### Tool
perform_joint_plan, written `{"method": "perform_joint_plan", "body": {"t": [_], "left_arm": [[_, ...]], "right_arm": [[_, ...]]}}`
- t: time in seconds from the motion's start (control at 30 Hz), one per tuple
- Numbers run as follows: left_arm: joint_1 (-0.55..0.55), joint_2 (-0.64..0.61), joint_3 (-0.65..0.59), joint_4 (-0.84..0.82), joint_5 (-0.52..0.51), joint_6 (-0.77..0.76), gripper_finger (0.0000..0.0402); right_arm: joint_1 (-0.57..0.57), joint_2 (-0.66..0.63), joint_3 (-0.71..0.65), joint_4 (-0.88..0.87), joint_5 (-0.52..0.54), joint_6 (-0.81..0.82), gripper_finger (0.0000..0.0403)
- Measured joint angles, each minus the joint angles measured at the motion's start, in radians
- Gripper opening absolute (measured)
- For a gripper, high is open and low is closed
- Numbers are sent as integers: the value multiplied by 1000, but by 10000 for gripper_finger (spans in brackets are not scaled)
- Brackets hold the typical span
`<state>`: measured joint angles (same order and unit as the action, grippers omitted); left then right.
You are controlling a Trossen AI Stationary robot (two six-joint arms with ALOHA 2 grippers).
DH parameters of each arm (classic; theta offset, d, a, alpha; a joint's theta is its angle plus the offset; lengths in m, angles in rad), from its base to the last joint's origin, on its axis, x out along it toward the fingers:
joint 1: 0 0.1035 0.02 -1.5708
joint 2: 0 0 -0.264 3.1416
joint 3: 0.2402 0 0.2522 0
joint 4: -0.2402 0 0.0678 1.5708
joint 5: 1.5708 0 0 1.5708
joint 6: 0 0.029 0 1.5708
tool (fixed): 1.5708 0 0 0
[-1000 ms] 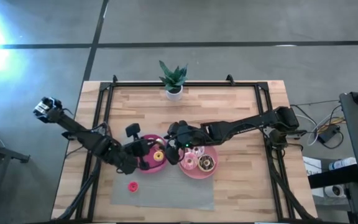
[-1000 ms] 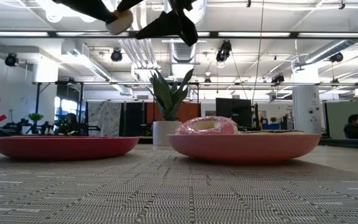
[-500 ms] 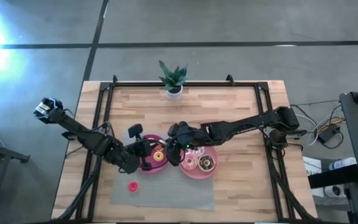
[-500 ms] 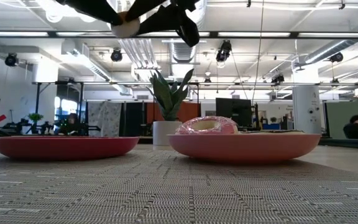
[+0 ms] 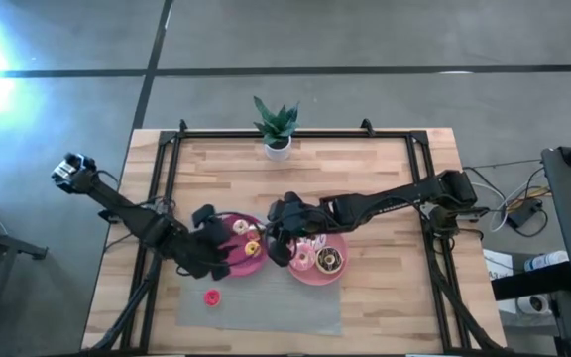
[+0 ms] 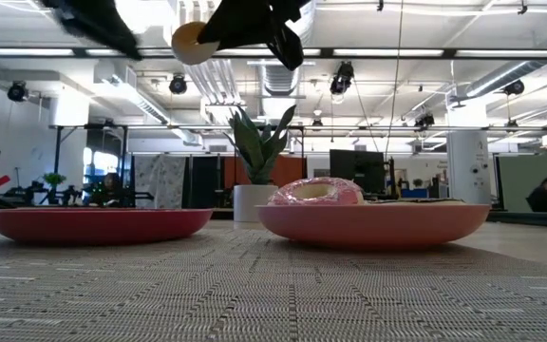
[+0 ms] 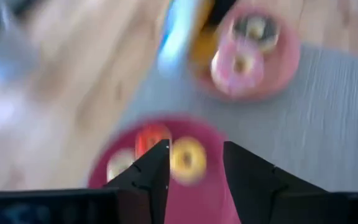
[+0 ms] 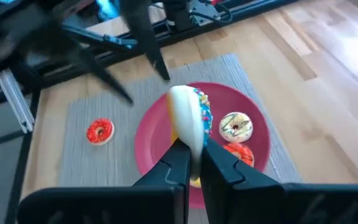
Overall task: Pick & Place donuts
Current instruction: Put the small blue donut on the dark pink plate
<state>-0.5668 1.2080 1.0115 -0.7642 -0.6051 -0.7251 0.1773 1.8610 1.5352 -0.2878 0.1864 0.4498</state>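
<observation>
Fingers of the right gripper [image 8: 191, 163] pinch a sprinkled donut [image 8: 190, 126] above the red plate [image 8: 152, 134]; the left gripper [image 7: 194, 165], apparently spread and empty, hovers over that plate too.

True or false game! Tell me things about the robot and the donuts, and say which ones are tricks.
1. The right gripper holds a donut. True.
2. The left gripper holds one too. False: it is open and empty.
3. A red donut lies on the mat, off both plates. True.
4. The pink plate has nothing on it. False: a pink donut and a brown donut lie on it.
5. The plant has fallen over. False: it stands upright in its pot.
</observation>
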Motion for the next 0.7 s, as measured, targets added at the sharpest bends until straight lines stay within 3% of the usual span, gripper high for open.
{"method": "perform_joint_plan", "body": {"t": [0.13,0.37,0.7], "left_arm": [[-75,-69,0,-175,25,-233,126],[-200,-200,0,-198,-39,-522,126],[-237,-264,-2,-208,-51,-702,126]], "right_arm": [[31,27,1,2,-1,-98,14],[66,193,92,-1,-4,-327,13],[65,524,531,-242,7,-575,13]]}}
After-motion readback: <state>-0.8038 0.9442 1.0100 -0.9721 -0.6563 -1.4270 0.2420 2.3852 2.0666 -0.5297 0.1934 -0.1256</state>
